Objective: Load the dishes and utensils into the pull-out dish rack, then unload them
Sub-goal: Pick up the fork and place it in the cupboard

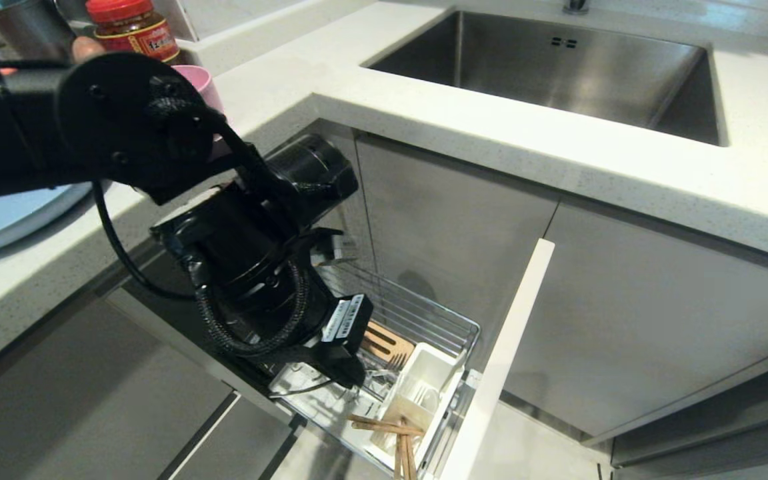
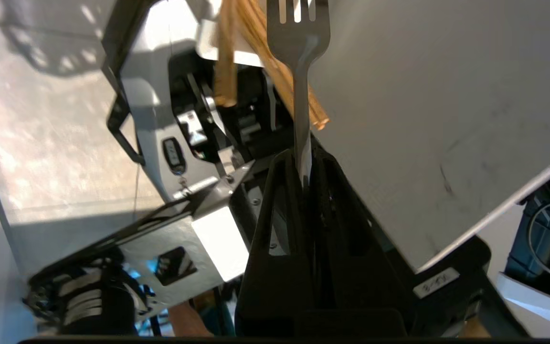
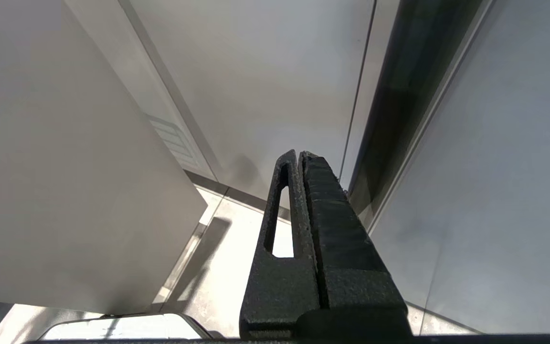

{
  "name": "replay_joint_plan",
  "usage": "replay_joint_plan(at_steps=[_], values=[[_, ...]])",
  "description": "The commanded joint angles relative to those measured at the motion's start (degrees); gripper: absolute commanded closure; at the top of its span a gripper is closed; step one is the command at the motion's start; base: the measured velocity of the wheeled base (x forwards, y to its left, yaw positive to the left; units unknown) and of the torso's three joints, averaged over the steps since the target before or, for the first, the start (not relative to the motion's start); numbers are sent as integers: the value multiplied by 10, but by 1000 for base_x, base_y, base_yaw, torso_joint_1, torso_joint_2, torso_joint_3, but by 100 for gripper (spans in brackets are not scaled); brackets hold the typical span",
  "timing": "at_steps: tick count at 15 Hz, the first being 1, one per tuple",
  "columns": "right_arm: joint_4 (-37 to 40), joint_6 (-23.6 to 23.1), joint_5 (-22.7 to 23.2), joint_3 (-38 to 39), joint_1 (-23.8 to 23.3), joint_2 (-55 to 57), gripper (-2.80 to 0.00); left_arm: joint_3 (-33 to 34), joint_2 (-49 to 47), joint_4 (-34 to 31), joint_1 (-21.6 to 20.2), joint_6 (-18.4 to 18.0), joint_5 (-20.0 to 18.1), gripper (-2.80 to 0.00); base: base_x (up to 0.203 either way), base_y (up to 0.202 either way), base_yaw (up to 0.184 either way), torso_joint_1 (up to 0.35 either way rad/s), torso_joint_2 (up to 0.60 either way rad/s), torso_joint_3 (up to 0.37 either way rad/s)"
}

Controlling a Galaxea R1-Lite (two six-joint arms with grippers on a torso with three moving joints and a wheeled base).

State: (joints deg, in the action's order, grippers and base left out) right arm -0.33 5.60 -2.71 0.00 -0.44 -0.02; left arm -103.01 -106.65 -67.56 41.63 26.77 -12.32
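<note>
My left gripper (image 2: 305,162) is shut on the handle of the silver fork (image 2: 299,71), whose tines point away from the fingers. In the head view the left arm reaches down over the pull-out dish rack (image 1: 424,313), and its wrist hides the fingers. The wooden chopsticks (image 1: 391,433) lie across the white utensil cup (image 1: 424,393) at the rack's front; they also show behind the fork as chopsticks (image 2: 256,62). The light-blue plate (image 1: 4,220) and pink bowl (image 1: 201,83) sit on the counter at the left. My right gripper (image 3: 300,155) is shut and empty, parked beside cabinet fronts.
The rack's narrow white front panel (image 1: 504,360) stands out from the grey cabinets. A steel sink (image 1: 557,67) is set in the white counter at the back right. A red-lidded jar (image 1: 131,30) and a steel pot (image 1: 4,27) stand behind the bowl.
</note>
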Motion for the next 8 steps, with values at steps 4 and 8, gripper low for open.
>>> replay_joint_plan(at_steps=[4,8], values=[[0,0,0,0,0,-2,0,-23,-65,-2,9,6,-3,0,0,0,0,0,0,0],[0,0,0,0,0,-2,0,-36,-103,0,9,6,-3,0,0,0,0,0,0,0]])
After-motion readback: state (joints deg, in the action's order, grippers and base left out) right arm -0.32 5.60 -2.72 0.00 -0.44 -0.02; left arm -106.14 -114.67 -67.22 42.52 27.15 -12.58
